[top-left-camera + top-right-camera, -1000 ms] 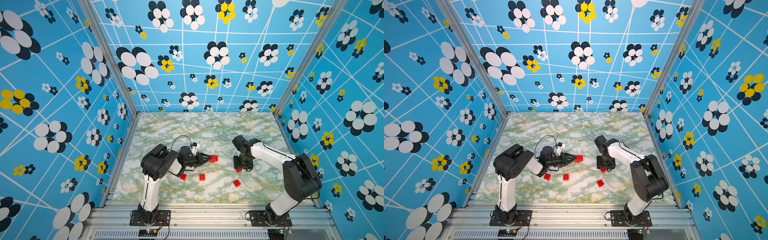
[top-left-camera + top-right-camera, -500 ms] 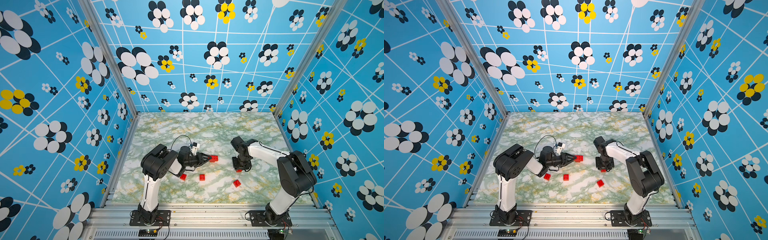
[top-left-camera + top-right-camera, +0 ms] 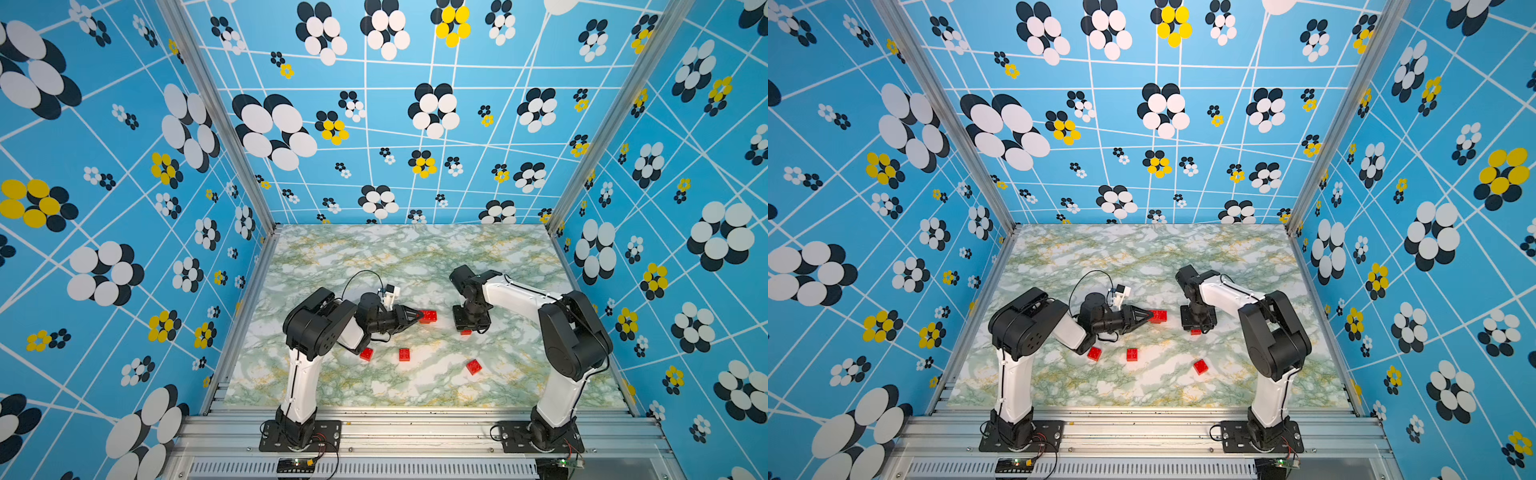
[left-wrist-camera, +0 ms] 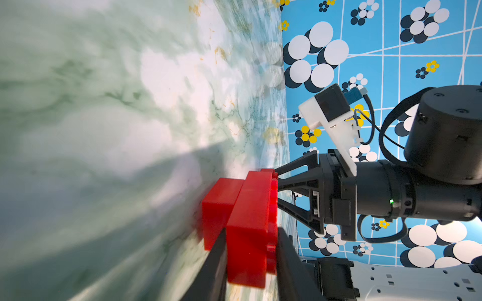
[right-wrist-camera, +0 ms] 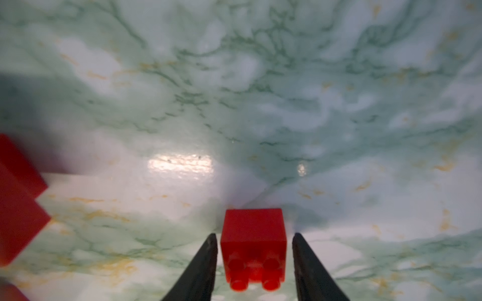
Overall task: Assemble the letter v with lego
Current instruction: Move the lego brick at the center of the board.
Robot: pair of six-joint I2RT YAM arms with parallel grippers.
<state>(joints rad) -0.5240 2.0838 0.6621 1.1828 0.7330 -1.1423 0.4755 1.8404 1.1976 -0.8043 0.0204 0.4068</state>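
Release in hand: joined bricks (image 4: 247,221) are clamped by the left gripper (image 3: 419,318); a short brick (image 5: 253,226) is straddled by the right gripper (image 5: 254,238), jaws narrowly apart, apparently untouched. Wider opening is called for next.

A: Both arms the same build?
B: Yes. Left arm (image 3: 297,374) and right arm (image 3: 557,395): smooth white shell links, blocky black joint housings dotted with small screw heads.
A: Bases?
B: Black base plates (image 3: 540,442) with slots and bolted corners. Red and black wires (image 3: 326,444) by the left one.
A: Wrists?
B: Black cylindrical barrels. White camera bracket (image 4: 328,122) carrying a black camera and a blue plug, with a thin black cable (image 4: 386,130) looping off it. Green LED (image 4: 391,201) on the right barrel.
A: Fingers?
B: Right gripper (image 5: 254,234) fingers (image 5: 200,271): matte black, tapering to points. Side-on they're open triangular trusses.
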